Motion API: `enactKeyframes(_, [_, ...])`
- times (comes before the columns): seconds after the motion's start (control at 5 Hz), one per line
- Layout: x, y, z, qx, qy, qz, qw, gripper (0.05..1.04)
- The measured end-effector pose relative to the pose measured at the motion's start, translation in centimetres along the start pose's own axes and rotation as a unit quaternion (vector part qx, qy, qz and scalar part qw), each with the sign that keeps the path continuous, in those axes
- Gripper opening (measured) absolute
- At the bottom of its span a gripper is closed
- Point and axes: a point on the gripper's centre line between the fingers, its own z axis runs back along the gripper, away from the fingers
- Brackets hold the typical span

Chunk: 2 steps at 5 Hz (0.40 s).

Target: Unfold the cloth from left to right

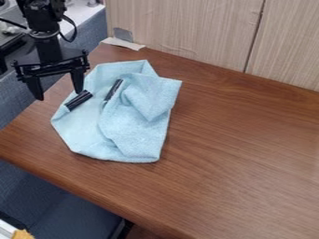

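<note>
So the blue cloth (140, 133) is kinda bunched up just beside the gripper (58, 95), which is spread wide.

arm (46, 46) in upper l of view, approx vert; gripper (59, 96) pointing down, fingers (35, 87) wide apart

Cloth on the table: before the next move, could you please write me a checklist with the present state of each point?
1. Cloth lies wholly on the table: ok.
2. Pincer open: ok, fingers apart.
3. Cloth gripped: not ok, nothing is between the fingers.
4. Cloth flat: not ok, folds are bunched on its right part.
5. Table extends past the cloth on the image's right: ok.
6. Two dark pieces seen against the cloth, loose or part of it: cannot tell.
</note>
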Motion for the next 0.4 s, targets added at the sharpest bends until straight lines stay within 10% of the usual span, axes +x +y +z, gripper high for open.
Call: enactKeyframes(0.4, [-0.22, -0.45, -1.31, -0.003, 0.022, -0.005, 0.9997, 1.001])
